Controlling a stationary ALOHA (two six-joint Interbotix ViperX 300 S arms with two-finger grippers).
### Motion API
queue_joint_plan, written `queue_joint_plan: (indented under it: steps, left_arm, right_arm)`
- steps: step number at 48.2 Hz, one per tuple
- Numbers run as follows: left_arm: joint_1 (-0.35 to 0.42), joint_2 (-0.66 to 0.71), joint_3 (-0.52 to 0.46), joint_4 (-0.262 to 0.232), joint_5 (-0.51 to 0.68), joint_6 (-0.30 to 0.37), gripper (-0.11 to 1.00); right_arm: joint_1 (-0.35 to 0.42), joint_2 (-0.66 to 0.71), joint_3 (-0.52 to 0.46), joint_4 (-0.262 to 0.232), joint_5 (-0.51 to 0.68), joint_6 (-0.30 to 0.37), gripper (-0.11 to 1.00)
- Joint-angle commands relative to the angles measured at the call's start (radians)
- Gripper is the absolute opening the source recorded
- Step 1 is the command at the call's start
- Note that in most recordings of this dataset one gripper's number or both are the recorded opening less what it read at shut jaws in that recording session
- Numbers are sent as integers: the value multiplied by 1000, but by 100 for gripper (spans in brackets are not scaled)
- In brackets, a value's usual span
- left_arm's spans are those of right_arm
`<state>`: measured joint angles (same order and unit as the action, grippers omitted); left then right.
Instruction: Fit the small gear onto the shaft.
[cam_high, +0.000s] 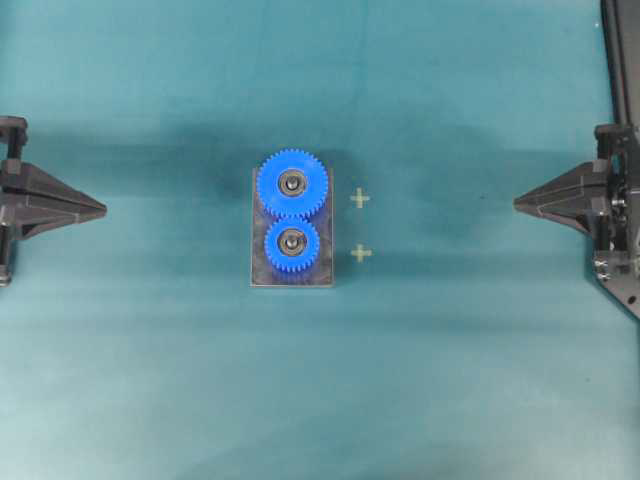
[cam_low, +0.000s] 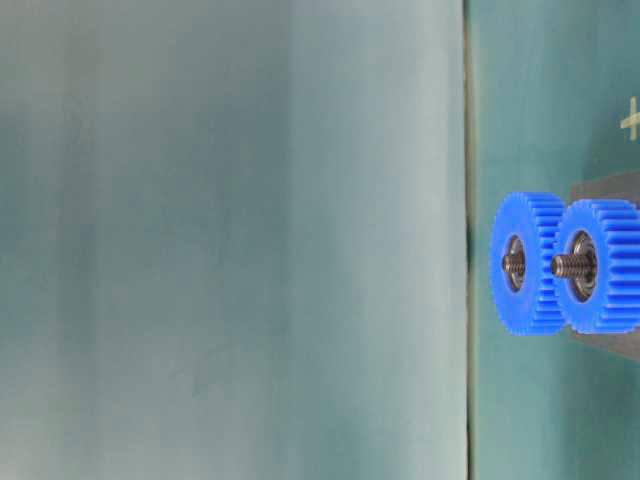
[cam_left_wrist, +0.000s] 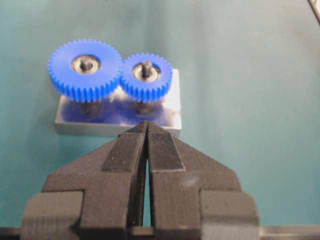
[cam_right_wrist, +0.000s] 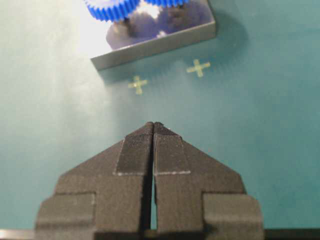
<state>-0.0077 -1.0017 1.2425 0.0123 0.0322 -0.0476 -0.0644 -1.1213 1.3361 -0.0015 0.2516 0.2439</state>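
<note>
At the centre of the teal bench (cam_high: 150, 380) sits a grey metal plate (cam_high: 325, 275) carrying two blue gears side by side, their teeth meshed. The small gear (cam_high: 292, 241) is already seated on the shaft (cam_left_wrist: 146, 65), whose threaded silver tip pokes up through the gear's hub; the table-level view shows that tip standing clear of the gear face. The larger blue gear (cam_high: 292, 184) lies just behind it, toward the top of the overhead view. Two pale cross marks (cam_high: 360, 199) sit on the bench just to the right of the plate.

Both arms rest well apart from the plate, one at each edge of the overhead view. The left gripper (cam_high: 100, 209) points inward from the left with its fingers pressed together, holding nothing. The right gripper (cam_high: 519, 204) mirrors it from the right, fingers likewise closed and empty. The plate's long side runs across the line between the two grippers, and the left arm is nearer. Judging by this layout, the fitting looks complete and no further approach seems needed.
</note>
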Motion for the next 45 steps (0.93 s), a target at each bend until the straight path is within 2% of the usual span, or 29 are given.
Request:
queue_joint_plan:
  steps: [1,45]
  left_arm:
    - [2,6,-25,3,-11,3,0]
    - [2,14,-31,3,0,-2,0]
  right_arm:
    - [-3,9,-9,0,-9,-3,0]
    - [-3,9,-9,0,-23,12,0]
